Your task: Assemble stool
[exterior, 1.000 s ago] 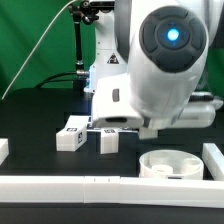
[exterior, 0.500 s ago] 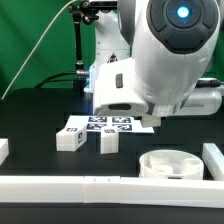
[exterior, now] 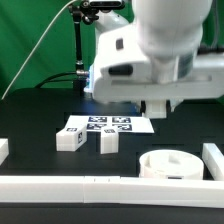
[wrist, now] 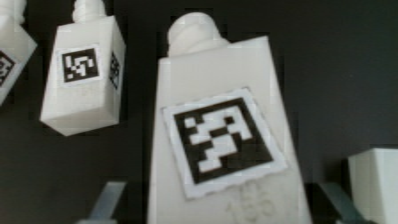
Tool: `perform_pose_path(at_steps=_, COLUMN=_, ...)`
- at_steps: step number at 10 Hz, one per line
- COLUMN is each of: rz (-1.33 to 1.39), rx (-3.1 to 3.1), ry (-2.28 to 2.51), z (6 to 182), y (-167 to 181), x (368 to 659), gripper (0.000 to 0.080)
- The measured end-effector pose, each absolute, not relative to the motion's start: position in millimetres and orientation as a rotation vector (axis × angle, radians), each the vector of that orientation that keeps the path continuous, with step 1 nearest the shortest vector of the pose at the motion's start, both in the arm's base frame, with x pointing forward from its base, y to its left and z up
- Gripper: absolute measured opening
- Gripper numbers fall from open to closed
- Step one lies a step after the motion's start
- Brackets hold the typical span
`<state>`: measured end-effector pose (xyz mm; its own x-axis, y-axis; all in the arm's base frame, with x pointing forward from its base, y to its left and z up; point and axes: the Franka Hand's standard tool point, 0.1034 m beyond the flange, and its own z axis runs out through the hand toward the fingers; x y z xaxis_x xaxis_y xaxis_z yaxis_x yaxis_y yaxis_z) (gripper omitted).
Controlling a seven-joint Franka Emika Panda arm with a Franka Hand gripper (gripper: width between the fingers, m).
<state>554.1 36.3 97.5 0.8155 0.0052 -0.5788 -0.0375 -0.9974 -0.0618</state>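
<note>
Hovering over the black worktop (exterior: 30, 115), your gripper (wrist: 224, 198) holds a leg in the wrist view. Its two grey fingertips (wrist: 111, 200) are closed on either side of the short blocky white plastic leg (wrist: 221, 125). The leg's black-and-white square tag faces the camera. A second white leg (wrist: 84, 82) lies just beside it without touching, and the edge of a third leg (wrist: 9, 50) shows beyond that one.

In the exterior view, your bulky white arm (exterior: 150, 50) fills the top of the scene and hides most of the gripper. Two legs sit mid-worktop, the left leg (exterior: 70, 138) and the right leg (exterior: 108, 142), just in front of the marker board (exterior: 105, 124). You cannot tell which of the wrist view's other legs they are. The round white plastic disc seat (exterior: 170, 163) rests near the front on the exterior view's right, well apart from both legs. A long white border rail (exterior: 80, 185) runs along the near edge.
</note>
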Motion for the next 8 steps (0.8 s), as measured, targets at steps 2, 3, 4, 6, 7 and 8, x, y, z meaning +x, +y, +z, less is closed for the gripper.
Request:
perform_pose_path(at_steps=2, rz=0.751, rx=-2.98, ry=0.033, z=88.7, y=35.9, x=562.6, gripper=0.0327)
perform_pose_path(at_steps=3, rz=0.651, rx=-3.006, ry=0.036, z=89.7, y=35.9, x=566.4, gripper=0.0327)
perform_pose_path(at_steps=4, rz=0.521, rx=-3.033, ry=0.04, z=88.9, y=35.6, x=571.0, gripper=0.0327)
perform_pose_path(at_steps=6, rz=0.352, rx=-3.058, ry=0.028, z=97.4, y=37.2, x=584.3, gripper=0.0327)
perform_pose_path(at_steps=7, rz=0.242, rx=-3.069, ry=0.028, z=105.6, y=37.2, x=597.2, gripper=0.0327)
perform_pose_path(at_steps=8, rz=0.199, rx=-3.072, ry=0.035, z=114.0, y=37.2, x=602.7, gripper=0.0327)
